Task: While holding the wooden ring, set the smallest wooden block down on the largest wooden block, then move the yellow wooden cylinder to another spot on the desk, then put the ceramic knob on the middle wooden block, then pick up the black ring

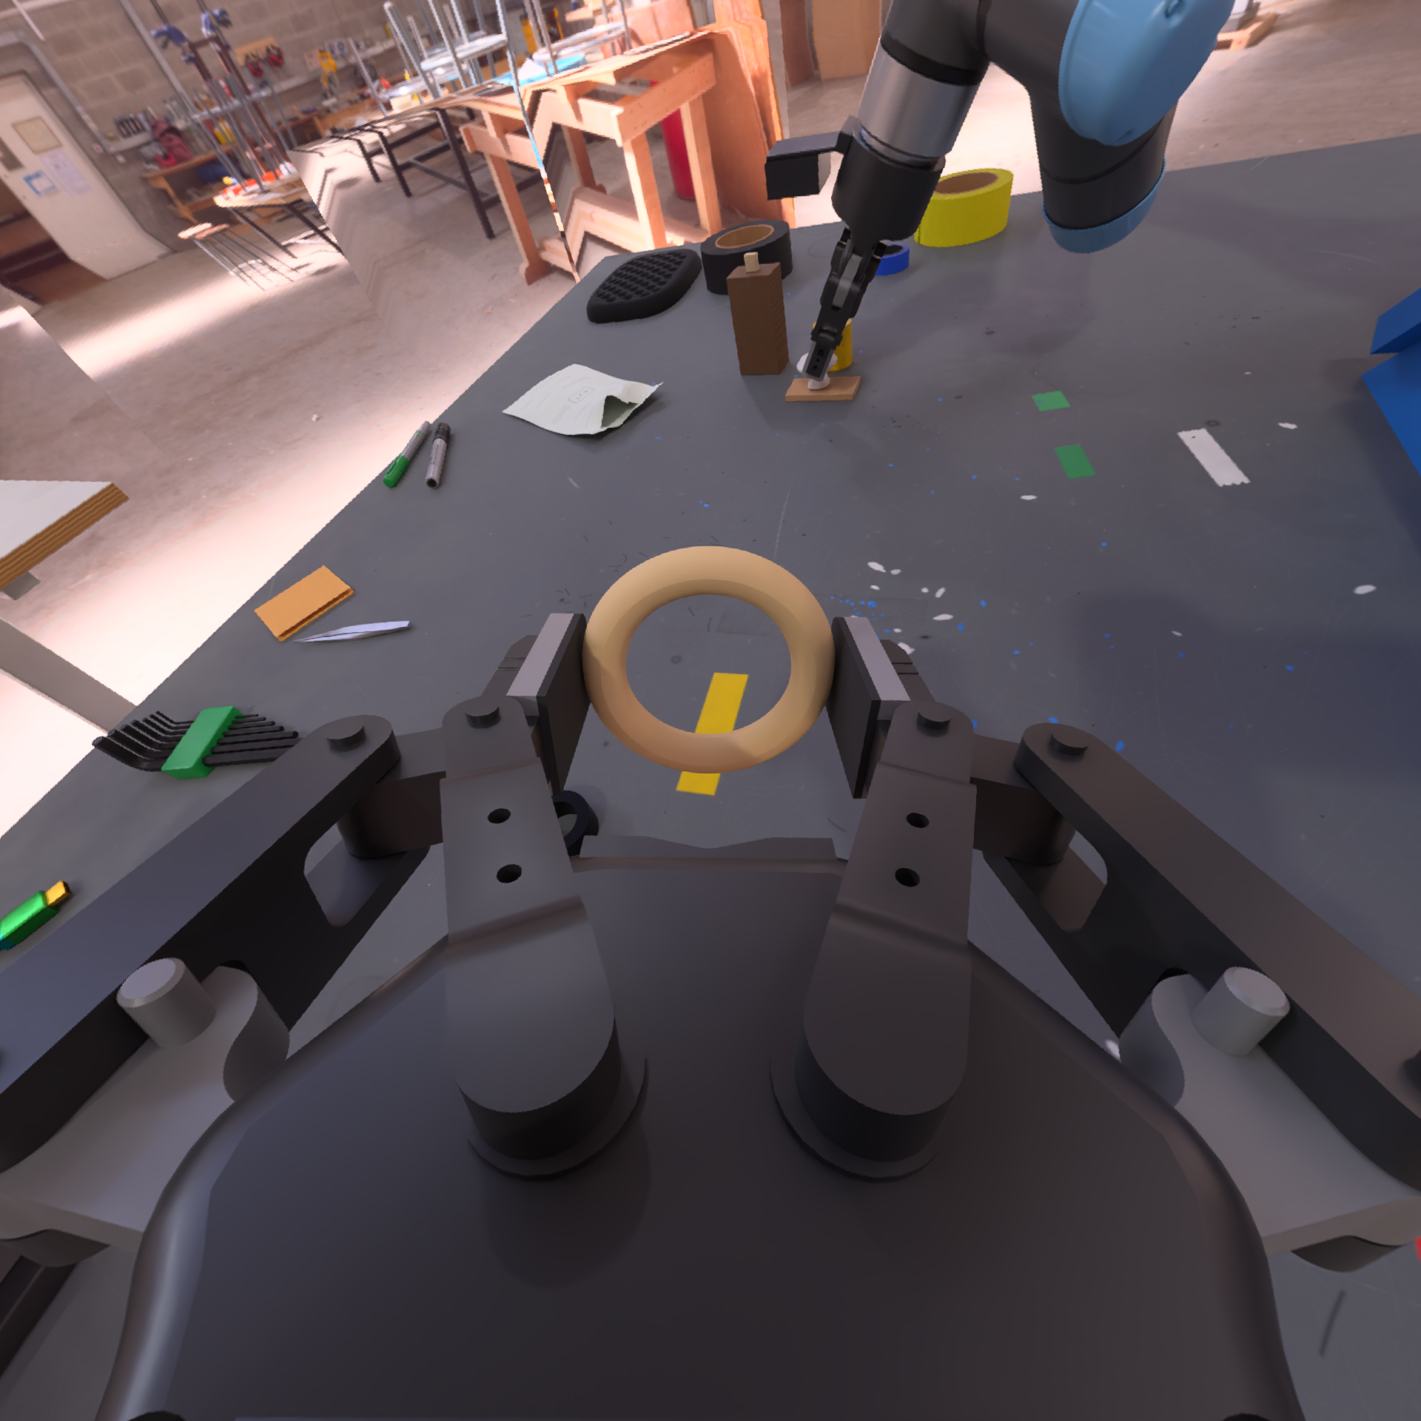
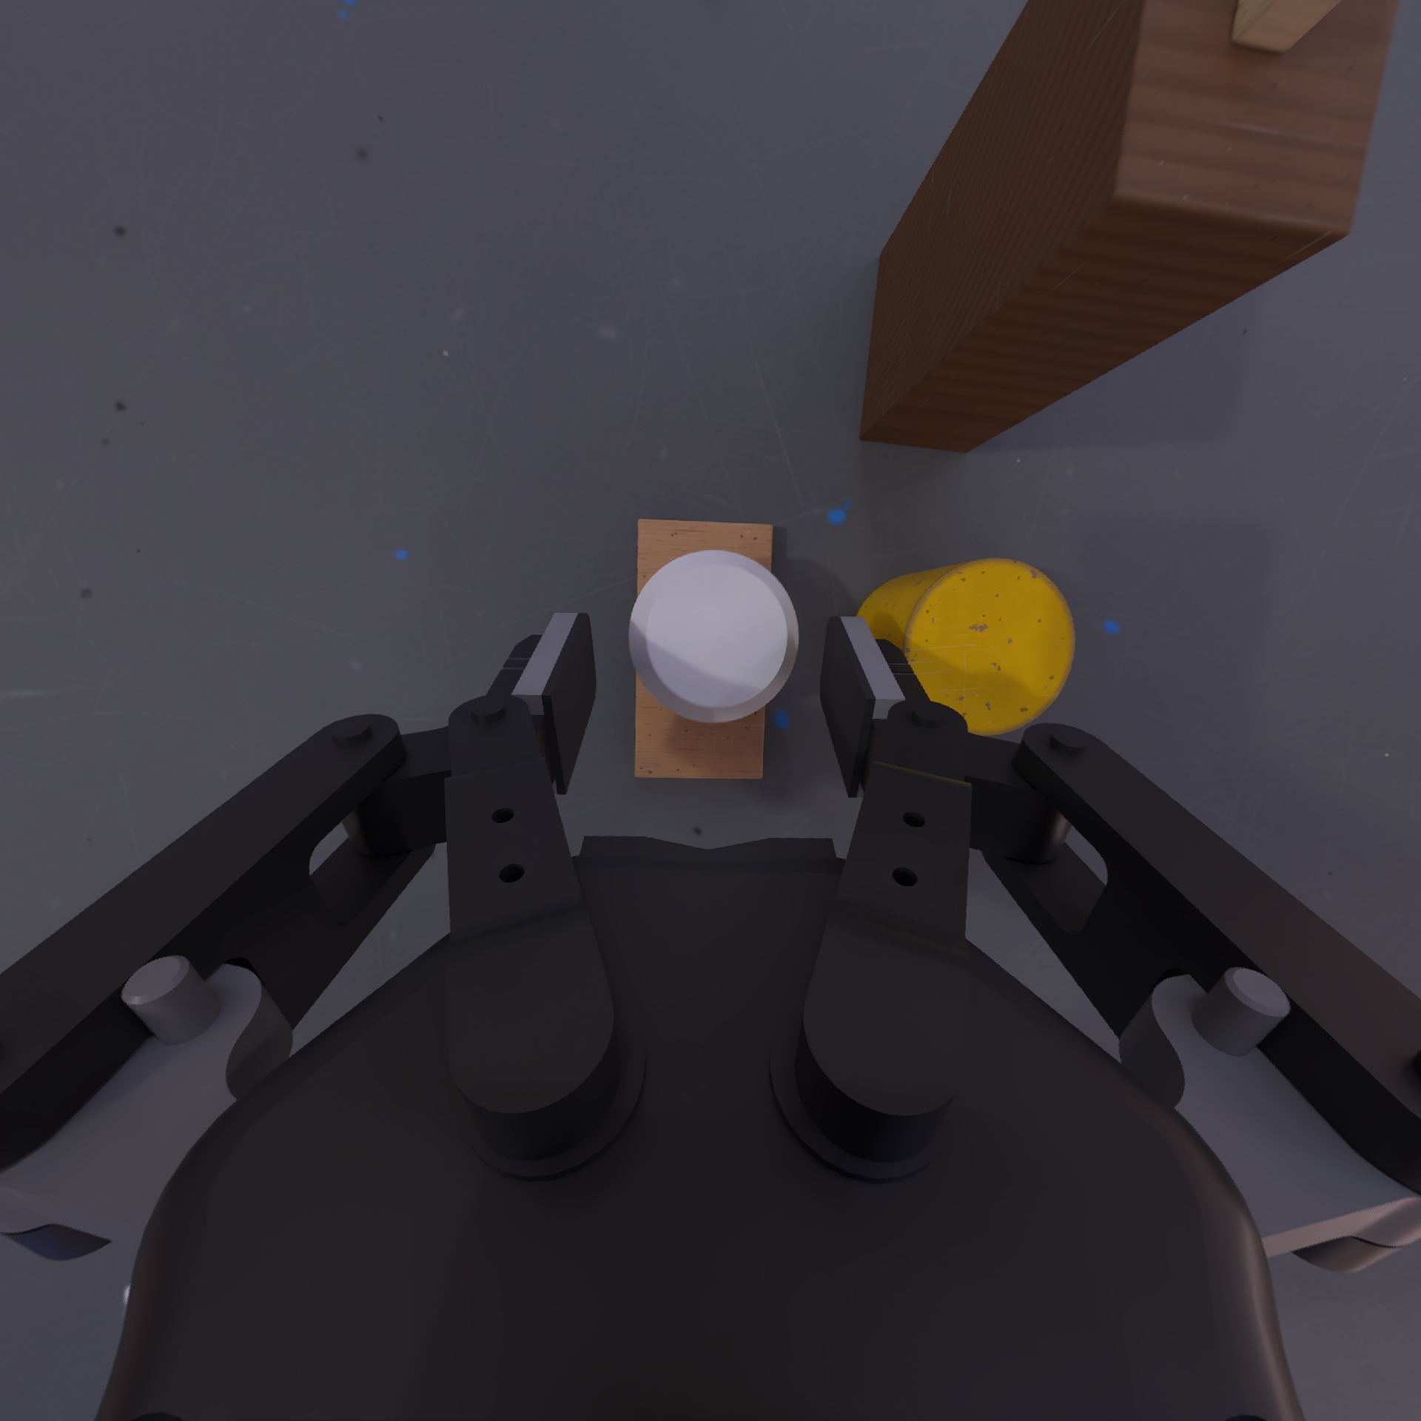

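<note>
Now | left gripper (image 1: 707, 677) grips wooden ring (image 1: 707, 660) | right gripper (image 2: 707, 677) straddles ceramic knob (image 2: 713, 635)

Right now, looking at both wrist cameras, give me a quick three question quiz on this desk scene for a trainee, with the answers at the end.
1. True or false: the left gripper is shut on the wooden ring.
2. The ceramic knob sits on which thing? A) the tall dark wooden block B) the flat light wooden block C) the desk
3. Fill in: the small pale block rests on top of the ____ block.

Key: 1 true. 2 B; the right gripper is open around it, the yellow cylinder beside it. 3 tall dark.
</note>
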Robot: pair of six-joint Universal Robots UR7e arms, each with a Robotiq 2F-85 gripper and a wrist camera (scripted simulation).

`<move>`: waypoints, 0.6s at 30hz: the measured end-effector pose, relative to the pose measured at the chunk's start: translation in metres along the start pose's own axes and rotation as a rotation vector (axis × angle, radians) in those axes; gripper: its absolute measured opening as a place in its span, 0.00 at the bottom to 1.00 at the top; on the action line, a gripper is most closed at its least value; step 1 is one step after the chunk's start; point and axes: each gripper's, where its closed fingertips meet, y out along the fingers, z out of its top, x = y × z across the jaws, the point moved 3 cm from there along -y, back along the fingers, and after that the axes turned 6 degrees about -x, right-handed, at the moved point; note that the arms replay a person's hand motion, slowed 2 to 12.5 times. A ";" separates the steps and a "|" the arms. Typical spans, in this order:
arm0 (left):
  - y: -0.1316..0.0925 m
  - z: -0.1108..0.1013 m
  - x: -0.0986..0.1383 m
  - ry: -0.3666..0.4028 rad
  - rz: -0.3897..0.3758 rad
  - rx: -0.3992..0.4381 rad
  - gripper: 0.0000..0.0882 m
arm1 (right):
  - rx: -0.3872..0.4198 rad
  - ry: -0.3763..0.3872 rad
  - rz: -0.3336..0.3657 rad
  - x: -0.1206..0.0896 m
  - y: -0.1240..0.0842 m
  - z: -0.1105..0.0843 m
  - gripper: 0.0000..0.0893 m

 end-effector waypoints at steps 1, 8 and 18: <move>0.000 0.000 0.000 0.000 0.000 0.000 0.62 | 0.010 -0.004 0.000 0.000 -0.002 0.000 0.61; 0.001 0.000 0.000 0.001 -0.002 -0.002 0.62 | 0.059 -0.023 -0.002 0.000 -0.015 0.001 0.63; 0.001 0.000 0.001 0.004 -0.002 -0.005 0.62 | 0.186 -0.017 -0.010 0.003 -0.042 0.000 0.66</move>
